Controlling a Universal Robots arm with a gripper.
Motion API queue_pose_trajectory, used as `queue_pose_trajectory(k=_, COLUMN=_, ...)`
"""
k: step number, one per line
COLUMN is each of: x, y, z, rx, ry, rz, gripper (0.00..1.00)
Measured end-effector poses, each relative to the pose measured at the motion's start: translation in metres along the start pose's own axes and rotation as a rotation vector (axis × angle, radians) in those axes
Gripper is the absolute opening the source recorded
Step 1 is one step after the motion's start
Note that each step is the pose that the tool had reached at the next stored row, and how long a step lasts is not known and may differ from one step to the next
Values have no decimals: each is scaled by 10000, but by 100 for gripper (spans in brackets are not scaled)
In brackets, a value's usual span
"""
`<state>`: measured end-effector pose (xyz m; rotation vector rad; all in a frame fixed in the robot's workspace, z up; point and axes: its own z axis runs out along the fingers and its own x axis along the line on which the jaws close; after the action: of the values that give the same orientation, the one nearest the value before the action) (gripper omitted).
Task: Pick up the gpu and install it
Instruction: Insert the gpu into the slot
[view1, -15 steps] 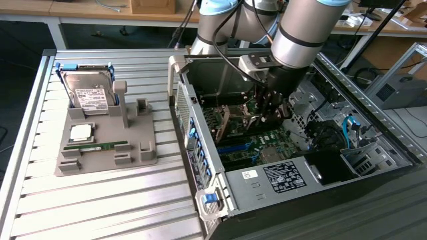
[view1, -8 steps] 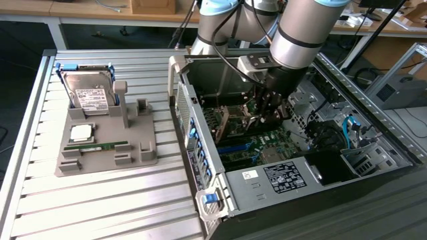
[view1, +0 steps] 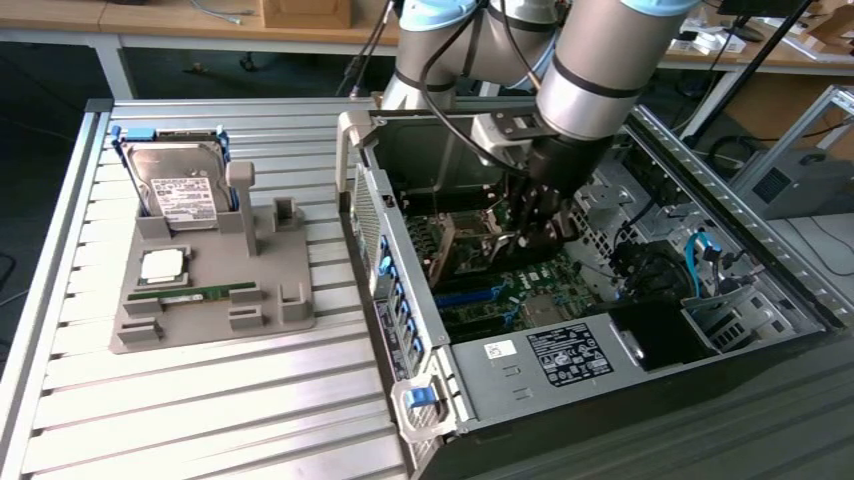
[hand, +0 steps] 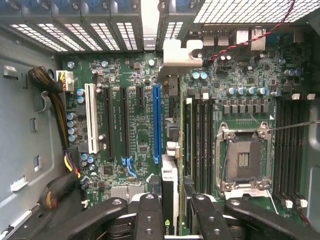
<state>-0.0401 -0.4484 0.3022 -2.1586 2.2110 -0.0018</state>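
Note:
The gpu (hand: 170, 172) shows edge-on in the wrist view as a thin dark card. Its silver end bracket (hand: 182, 52) is short of the case's rear wall. My gripper (hand: 175, 202) is shut on the card, one black finger (hand: 150, 215) on each side. The card hangs over the green motherboard (hand: 135, 135), just beside the long blue slot (hand: 156, 122) and parallel to it. I cannot tell whether its edge touches a slot. In the exterior view my gripper (view1: 537, 222) reaches down inside the open computer case (view1: 534, 370).
A white slot (hand: 91, 117), black slots and the open processor socket (hand: 243, 160) lie on the board, with a cable bundle (hand: 50, 95) at one side. Outside the case, a grey fixture (view1: 214, 300) holds a hard drive (view1: 184, 190), a chip (view1: 163, 265) and a memory stick (view1: 200, 295).

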Motion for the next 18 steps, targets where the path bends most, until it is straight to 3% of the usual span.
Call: queue_pose_trajectory(k=18, x=15, y=35, z=65, rx=0, ry=-1, rz=0, gripper=27)
